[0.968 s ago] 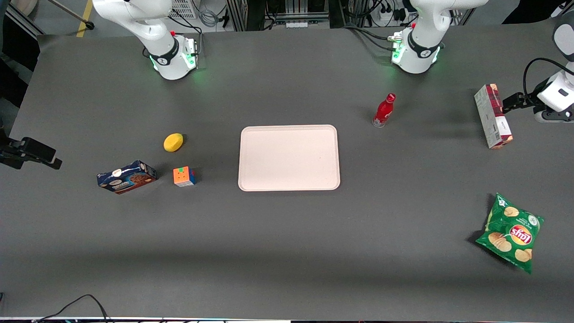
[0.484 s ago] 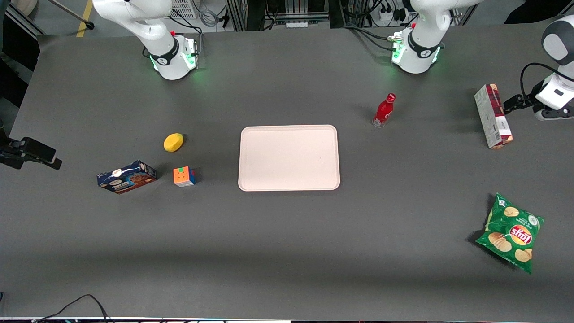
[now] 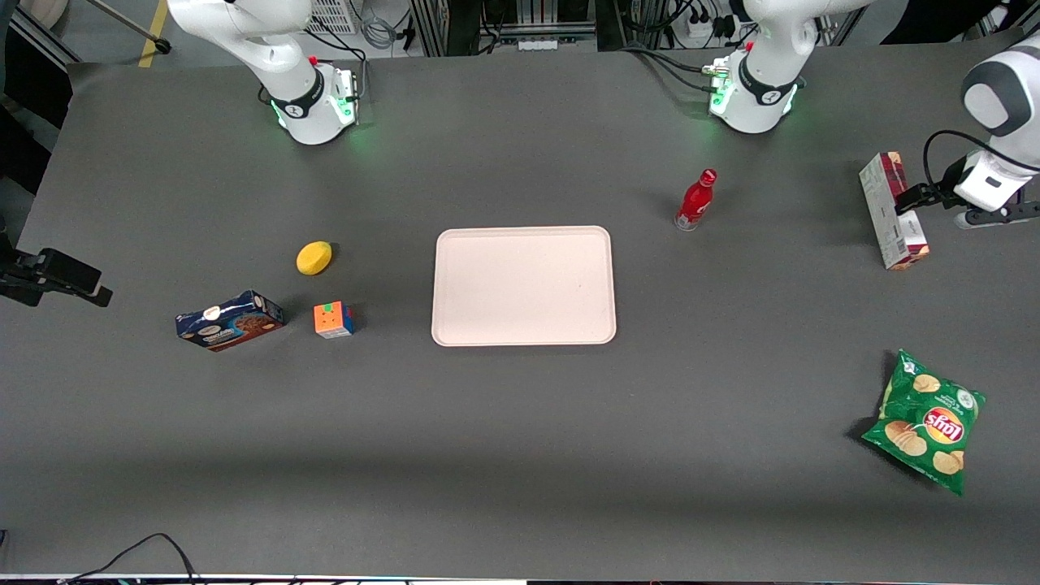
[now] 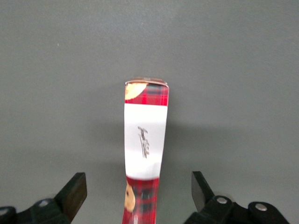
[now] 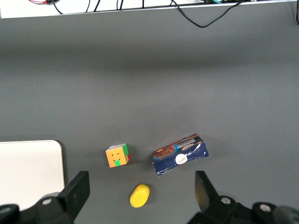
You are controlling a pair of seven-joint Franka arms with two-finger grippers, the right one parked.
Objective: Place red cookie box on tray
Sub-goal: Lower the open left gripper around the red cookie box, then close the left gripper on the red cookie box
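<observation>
Gripper wide open, holding nothing, straddles the red cookie box standing on its narrow edge well away from the tray; an off-centre close could tip it.

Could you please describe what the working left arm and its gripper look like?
The left arm is glossy white with a grey joint cap, a black cable looping near the wrist, and a green-lit base. Its gripper, above the red cookie box, has black, wedge-shaped fingers, set wide apart.

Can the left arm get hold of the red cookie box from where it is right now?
Probably yes. The gripper hangs open right above the red cookie box, one finger on each side of its narrow edge, and nothing lies between them.
</observation>
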